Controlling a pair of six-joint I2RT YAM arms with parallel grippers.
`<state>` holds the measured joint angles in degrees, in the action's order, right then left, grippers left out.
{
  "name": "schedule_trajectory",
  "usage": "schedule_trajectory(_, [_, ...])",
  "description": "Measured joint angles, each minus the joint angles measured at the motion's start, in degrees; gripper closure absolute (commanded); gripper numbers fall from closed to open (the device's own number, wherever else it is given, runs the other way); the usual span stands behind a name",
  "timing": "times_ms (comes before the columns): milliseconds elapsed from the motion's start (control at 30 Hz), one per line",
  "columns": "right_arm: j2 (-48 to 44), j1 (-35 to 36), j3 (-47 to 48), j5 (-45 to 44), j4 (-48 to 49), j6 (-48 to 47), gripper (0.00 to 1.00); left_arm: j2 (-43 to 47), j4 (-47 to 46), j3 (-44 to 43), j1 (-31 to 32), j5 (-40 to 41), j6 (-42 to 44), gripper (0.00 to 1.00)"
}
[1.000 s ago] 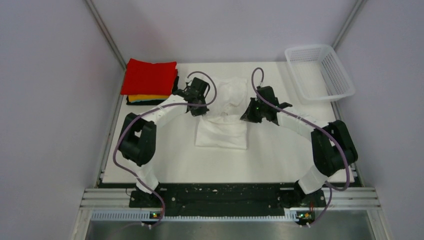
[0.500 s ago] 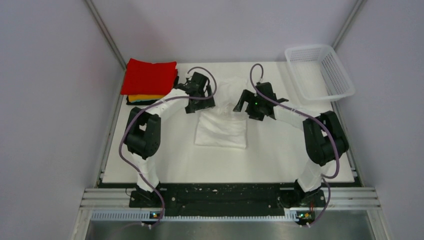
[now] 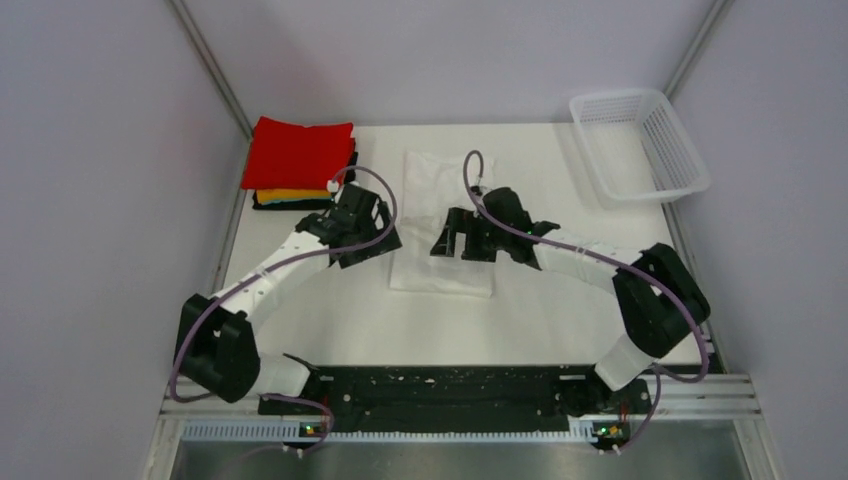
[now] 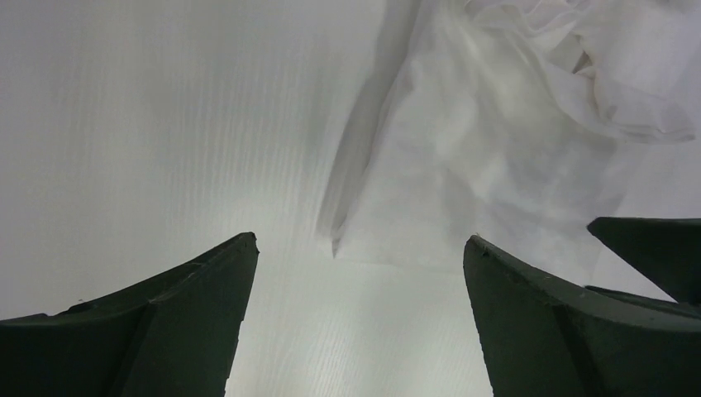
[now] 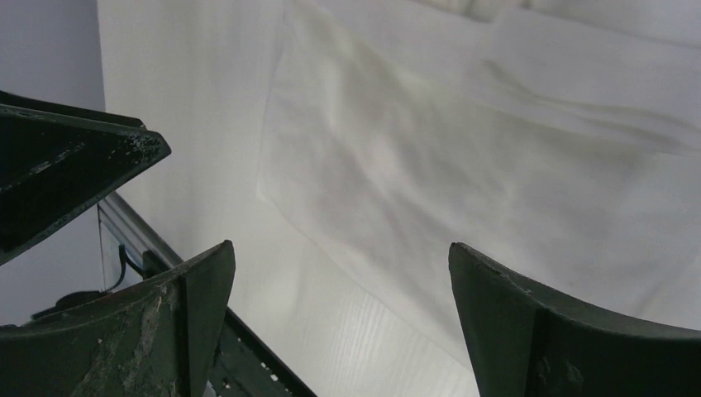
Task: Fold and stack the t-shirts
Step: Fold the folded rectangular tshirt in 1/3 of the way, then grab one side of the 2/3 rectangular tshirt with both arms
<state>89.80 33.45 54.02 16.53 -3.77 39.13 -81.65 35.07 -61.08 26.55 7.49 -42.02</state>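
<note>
There are at least five soft cloth t-shirts on the flat white worktop (image 3: 560,300). At least four of them are folded and sit in one pile at about 10 o'clock from the middle of the worktop, in the far left corner: the red t-shirt (image 3: 300,152) is on top, the orange-yellow t-shirt (image 3: 293,195) is under it, then a thin teal one, and the black t-shirt (image 3: 285,204) is at the bottom. The other one, the thin wrinkly white t-shirt (image 3: 435,175), lies alone in the middle of the worktop as a long shape that runs from 12 o'clock down to 6 o'clock. One white plastic mesh basket (image 3: 680,170) stands at about 2 o'clock, in the far right corner, well apart from the shirts. There are two robot arms. The left end effector (image 3: 372,238) is at 9 o'clock from the white t-shirt, just beside its left edge, and its two fingers are spread wide with nothing between them. The right end effector (image 3: 455,235) is above the middle of the white t-shirt, and its two fingers are spread wide too and hold nothing. In the left wrist view, the white t-shirt's edge lies ahead of the fingers and the cloth is crumpled towards 1 o'clock.
</note>
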Motion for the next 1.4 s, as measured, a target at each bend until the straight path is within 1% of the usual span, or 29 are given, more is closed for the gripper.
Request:
schedule_trajectory(67, [2.9, 2.6, 0.7, 1.1, 1.6, -0.1, 0.01, 3.7, 0.7, 3.1, 0.0, 0.5, -1.0, 0.01])
schedule_trajectory(233, [12.9, 3.9, 5.5, 1.1, 3.0, 0.0, 0.01, 11.6, 3.1, 10.4, 0.0, 1.9, -4.2, 0.01])
schedule_trajectory(367, [20.8, 3.8, 14.3, -2.1, 3.0, 0.2, 0.01, 15.9, 4.0, 14.9, 0.0, 1.9, -6.4, 0.01])
schedule_trajectory(533, [27.6, 2.0, 26.3, -7.4, 3.3, -0.5, 0.01, 18.0, 4.7, 17.1, 0.0, 1.8, -7.9, 0.01])
schedule_trajectory(600, [29.4, 0.7, 29.5, -8.3, 3.1, -0.9, 0.01, 18.2, 4.8, 17.3, 0.0, 1.6, -8.1, 0.01])
schedule_trajectory(700, [30.7, -1.6, 32.4, -9.2, 1.9, -2.1, 0.01, 18.1, 4.8, 17.5, 0.0, 1.1, -8.4, 0.01])
schedule_trajectory(800, [30.4, -3.0, 33.0, -9.7, -0.3, -3.9, 0.01, 17.9, 4.1, 17.6, 0.0, 0.6, -8.4, 0.01])
schedule_trajectory(900, [26.5, -3.5, 29.4, -10.8, -2.5, -5.7, 0.01, 16.4, 2.2, 17.6, 0.0, -0.4, -7.9, 0.04])
schedule_trajectory(1000, [17.0, -3.3, 21.7, -12.9, -5.5, -6.6, 0.01, 12.8, -0.9, 17.6, 0.0, -1.5, -7.4, 0.09])
schedule_trajectory(1100, [4.4, -3.2, 12.9, -15.2, -7.1, -6.5, 0.01, 9.0, -3.5, 17.6, 0.0, -2.6, -6.9, 0.18])
schedule_trajectory(1167, [-2.2, -3.3, 8.5, -16.1, -8.4, -5.9, 0.01, 6.3, -5.7, 17.6, 0.0, -3.9, -6.3, 0.23])
schedule_trajectory(1233, [-8.0, -3.3, 3.8, -16.7, -9.9, -4.7, 0.01, 4.3, -7.5, 17.6, 0.0, -5.0, -5.8, 0.31])
schedule_trajectory(1300, [-11.7, -3.3, -0.2, -17.0, -11.5, -3.5, 0.01, 2.5, -9.2, 17.6, 0.0, -6.4, -5.4, 0.39])
schedule_trajectory(1400, [-14.8, -3.3, -6.0, -16.6, -14.0, -1.6, 0.02, 0.5, -11.1, 17.6, 0.0, -8.1, -4.6, 0.47])
